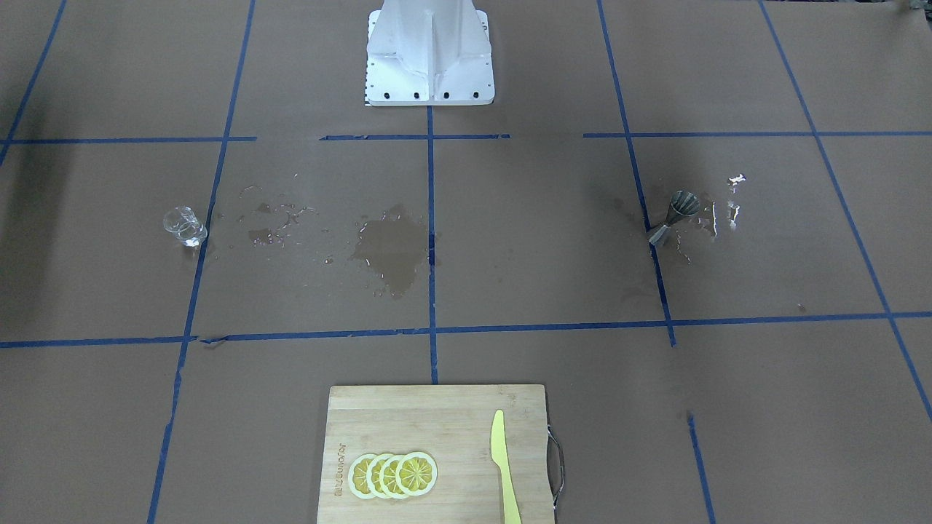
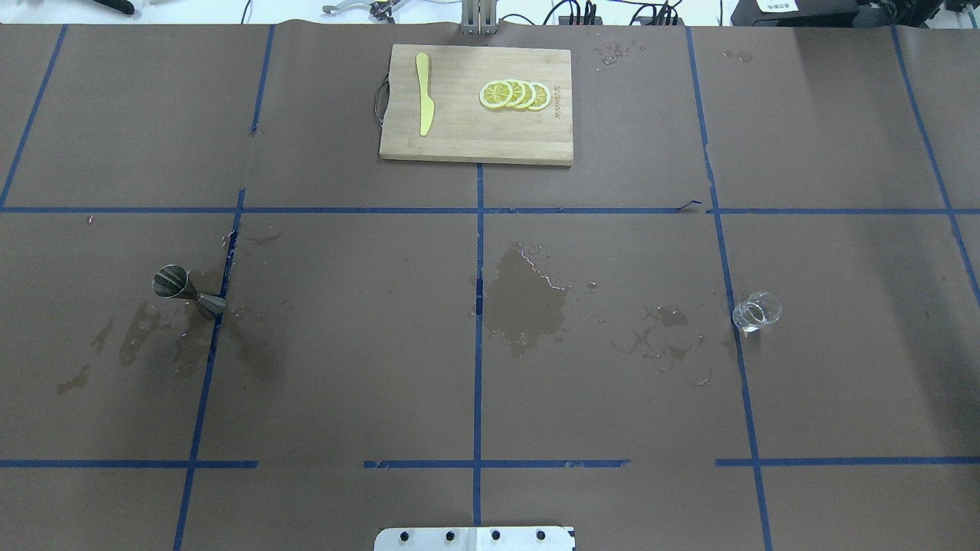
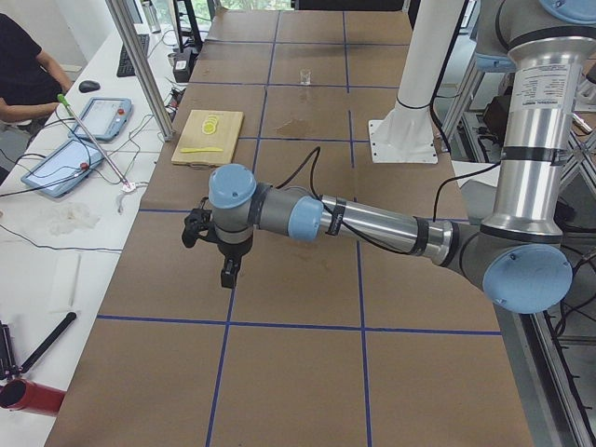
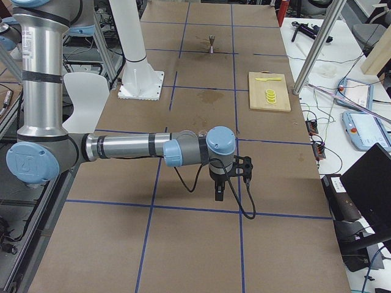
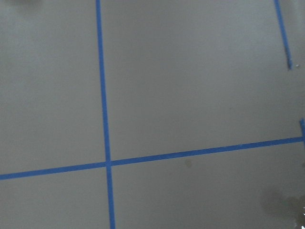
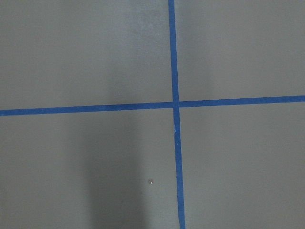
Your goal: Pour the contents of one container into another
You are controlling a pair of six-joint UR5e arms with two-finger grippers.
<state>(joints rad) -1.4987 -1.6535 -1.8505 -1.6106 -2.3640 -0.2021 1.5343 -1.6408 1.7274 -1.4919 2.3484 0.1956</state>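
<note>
Both arms hang well apart from the cups: glass (image 2: pixel 756 312) lies nearer the right gripper (image 4: pixel 219 194), jigger (image 2: pixel 187 291) nearer the left gripper (image 3: pixel 226 277). Jaw widths, can't tell.

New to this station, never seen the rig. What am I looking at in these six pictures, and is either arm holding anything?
Two robot arms work at a bare brown table with blue tape lines. Two pictures look down on it, one from across and one from behind the robot; no arm shows there. Each side picture shows one arm up close: the left arm with the left gripper, the right arm with the right gripper. Both hang over bare table with nothing visibly held; open or shut is unclear. The wrist cameras show only tabletop and tape. On the table stand a glass cup and a metal jigger, with wet patches between, plus a cutting board with lemon slices and a yellow knife.
</note>
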